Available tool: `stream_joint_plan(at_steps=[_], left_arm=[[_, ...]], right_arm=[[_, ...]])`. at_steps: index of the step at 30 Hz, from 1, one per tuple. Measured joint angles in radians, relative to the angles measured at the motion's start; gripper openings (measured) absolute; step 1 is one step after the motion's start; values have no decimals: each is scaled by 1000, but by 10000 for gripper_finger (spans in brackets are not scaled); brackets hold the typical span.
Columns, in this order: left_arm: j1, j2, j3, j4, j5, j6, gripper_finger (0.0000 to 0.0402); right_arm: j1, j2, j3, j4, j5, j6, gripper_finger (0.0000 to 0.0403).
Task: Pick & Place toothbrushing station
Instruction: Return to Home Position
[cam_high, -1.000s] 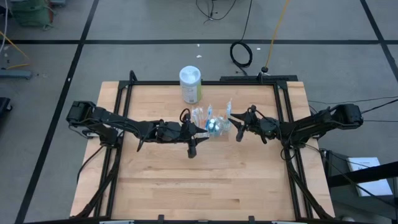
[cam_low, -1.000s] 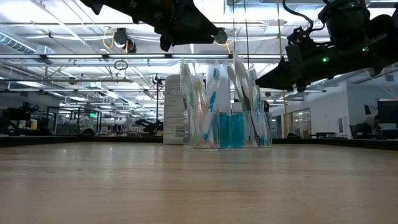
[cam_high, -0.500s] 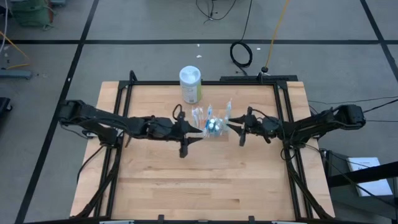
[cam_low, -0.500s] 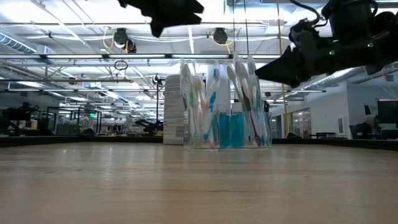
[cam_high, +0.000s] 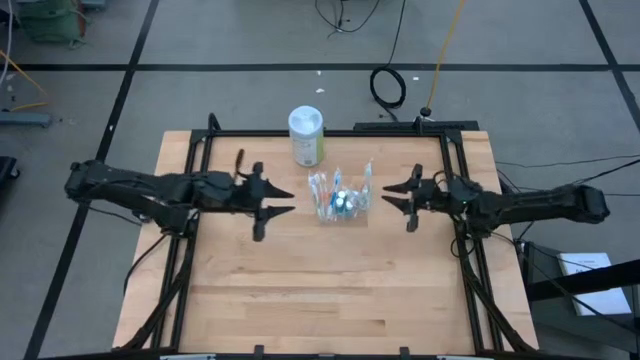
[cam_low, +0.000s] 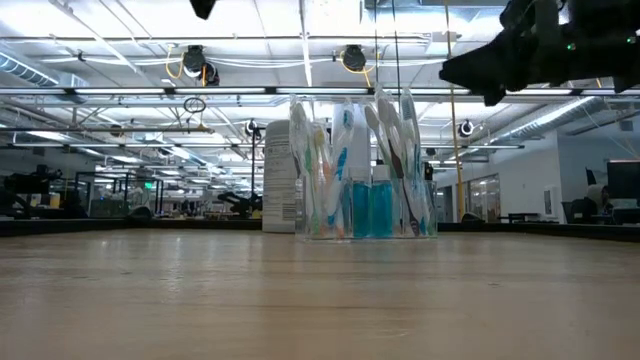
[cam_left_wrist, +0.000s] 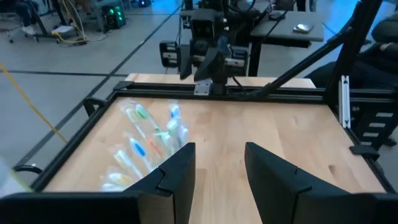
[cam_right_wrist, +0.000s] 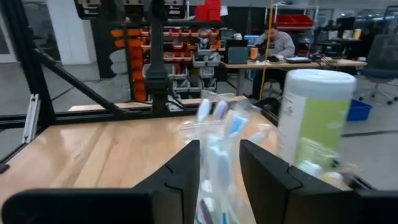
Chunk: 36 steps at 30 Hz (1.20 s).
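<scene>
Clear cup of toothbrushes and teal tubes upright between left gripper — part open, empty — and right gripper, parted, empty, touching neither, white-lidded canister just beyond.

- The tabletop is pale wood planking. A black metal frame runs along its far edge and down its left and right edges.
- A small clear plastic cup stands upright on the wood. It sits about midway between the left and right edges, nearer the far edge than the near one.
- Slim toothbrushes in blue, green, white and pink stand up out of the cup, and teal toothpaste tubes stand inside it.
- A white-lidded, green-labelled canister stands upright by the far edge. It is just beyond the cup and a little toward the left edge, not touching it.
</scene>
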Motion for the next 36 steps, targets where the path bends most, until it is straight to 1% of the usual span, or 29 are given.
stream_joint_plan(at_steps=[3, 6, 13, 15, 18, 21, 29, 36], left_arm=[[0, -60, 0, -37, 1, 17, 145], [0, -124, 0, -61, 1, 21, 145], [0, -289, 0, -174, 1, 43, 145], [0, -336, -1, -212, 1, 67, 145], [0, -402, -28, -216, 0, 108, 145], [0, -470, -86, -213, 0, 118, 145], [0, -709, -287, -186, 0, 137, 145], [0, -919, -409, -161, -1, 168, 145]], right_arm=[[-13, -84, 39, -133, -11, 11, 105], [-21, -136, 97, -247, -52, 12, 105], [-22, -173, 274, -513, -53, 37, 105], [-22, -177, 311, -571, -53, 47, 105], [-22, -197, 345, -648, -53, 33, 105], [-22, -235, 345, -690, -63, 22, 105], [-22, -346, 344, -772, -105, 25, 105], [-22, -444, 286, -767, -106, 33, 105]])
